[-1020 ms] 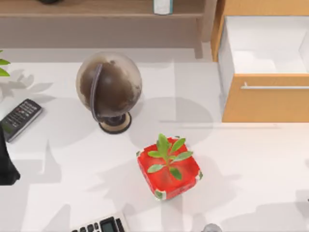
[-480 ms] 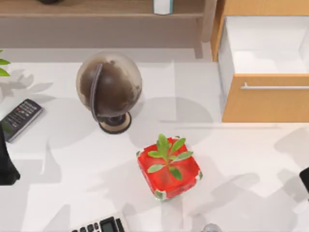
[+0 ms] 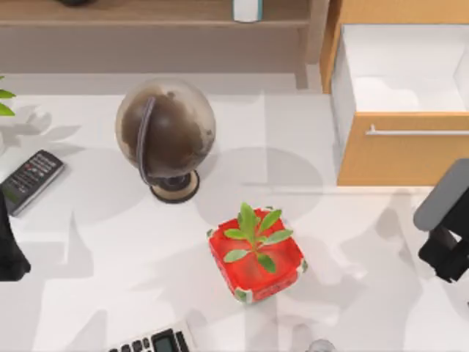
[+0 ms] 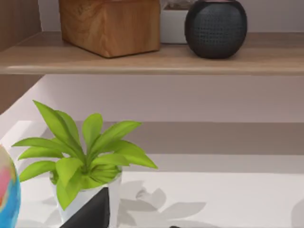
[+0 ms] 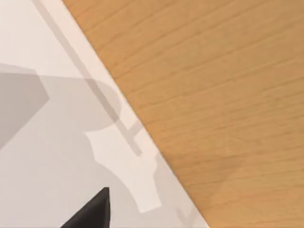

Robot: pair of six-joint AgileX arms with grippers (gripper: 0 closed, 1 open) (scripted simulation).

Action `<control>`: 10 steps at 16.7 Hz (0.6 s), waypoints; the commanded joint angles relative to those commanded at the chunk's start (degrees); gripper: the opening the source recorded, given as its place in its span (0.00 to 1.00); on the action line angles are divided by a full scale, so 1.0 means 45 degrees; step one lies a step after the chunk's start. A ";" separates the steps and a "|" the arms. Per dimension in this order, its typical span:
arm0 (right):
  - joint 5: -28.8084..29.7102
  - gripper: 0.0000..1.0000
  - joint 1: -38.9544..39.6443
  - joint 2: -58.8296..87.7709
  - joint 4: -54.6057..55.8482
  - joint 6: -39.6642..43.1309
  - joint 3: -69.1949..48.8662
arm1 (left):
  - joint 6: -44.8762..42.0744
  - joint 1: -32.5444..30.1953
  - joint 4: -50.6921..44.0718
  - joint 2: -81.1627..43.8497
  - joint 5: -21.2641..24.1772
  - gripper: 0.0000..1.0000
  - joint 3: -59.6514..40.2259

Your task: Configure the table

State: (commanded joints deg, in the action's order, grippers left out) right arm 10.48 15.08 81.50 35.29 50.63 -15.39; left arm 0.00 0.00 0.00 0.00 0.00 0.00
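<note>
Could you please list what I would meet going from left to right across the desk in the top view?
Left arm → remote control → globe → red plant pot → open drawer → right arm.

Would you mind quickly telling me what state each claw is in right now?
Left claw: at the table's left edge, cannot be told.
Right claw: at the table's right edge, below the open drawer, cannot be told.
</note>
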 joint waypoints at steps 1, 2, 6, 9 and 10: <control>0.0212 1.00 0.0211 0.0515 0.1361 0.0775 0.0246 | 0.0000 0.0000 0.0000 0.0000 0.0000 1.00 0.0000; 0.0426 1.00 0.0401 0.1050 0.2697 0.1541 0.0470 | 0.0000 0.0000 0.0000 0.0000 0.0000 1.00 0.0000; 0.1250 1.00 0.0925 0.3269 0.7656 0.4420 0.1032 | 0.0000 0.0000 0.0000 0.0000 0.0000 1.00 0.0000; 0.1790 1.00 0.1083 0.4850 1.0729 0.6241 0.1062 | 0.0000 0.0000 0.0000 0.0000 0.0000 1.00 0.0000; 0.1949 1.00 0.1103 0.5331 1.1602 0.6765 0.1020 | 0.0000 0.0000 0.0000 0.0000 0.0000 1.00 0.0000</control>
State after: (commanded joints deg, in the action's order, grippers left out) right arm 19.25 20.04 105.49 87.49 81.07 -10.79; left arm 0.00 0.00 0.00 0.00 0.00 0.00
